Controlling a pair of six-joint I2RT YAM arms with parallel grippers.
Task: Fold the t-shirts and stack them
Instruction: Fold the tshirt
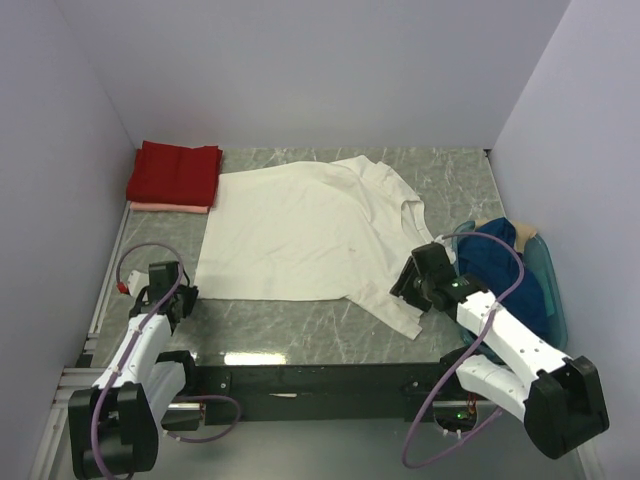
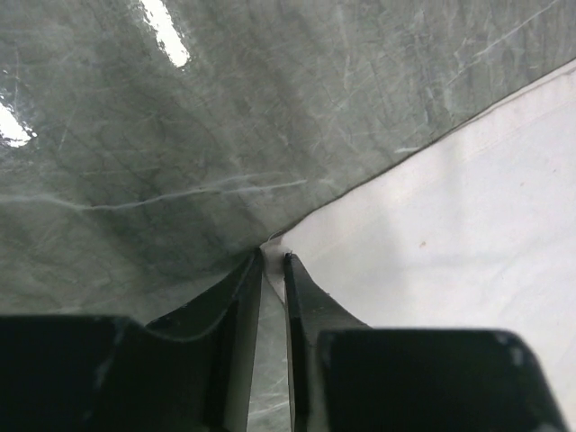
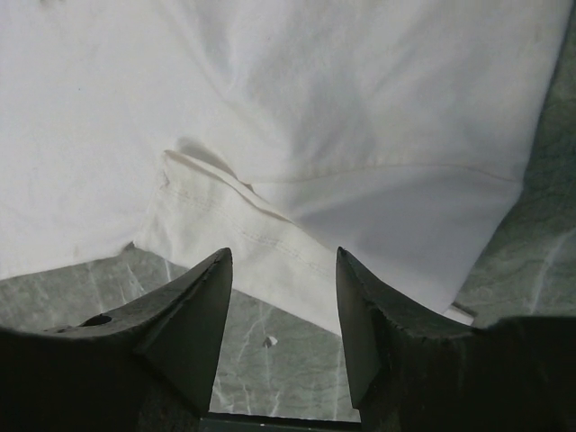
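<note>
The cream-white t-shirt (image 1: 300, 230) lies spread flat on the marble table. My left gripper (image 1: 189, 294) is at its near left corner; in the left wrist view the gripper (image 2: 273, 257) is closing on that corner of the shirt (image 2: 450, 225). My right gripper (image 1: 406, 290) is open just above the shirt's near right sleeve (image 3: 261, 225), its fingertips (image 3: 223, 263) apart over the sleeve's hem. The red t-shirt (image 1: 175, 172) lies folded on the pale pink t-shirt (image 1: 168, 208) at the back left. The dark blue t-shirt (image 1: 505, 265) lies bunched in the basket.
A teal plastic basket (image 1: 556, 300) stands at the table's right edge beside the right arm. Grey walls close in the table on the left, back and right. A dark frame runs along the near edge (image 1: 320, 378).
</note>
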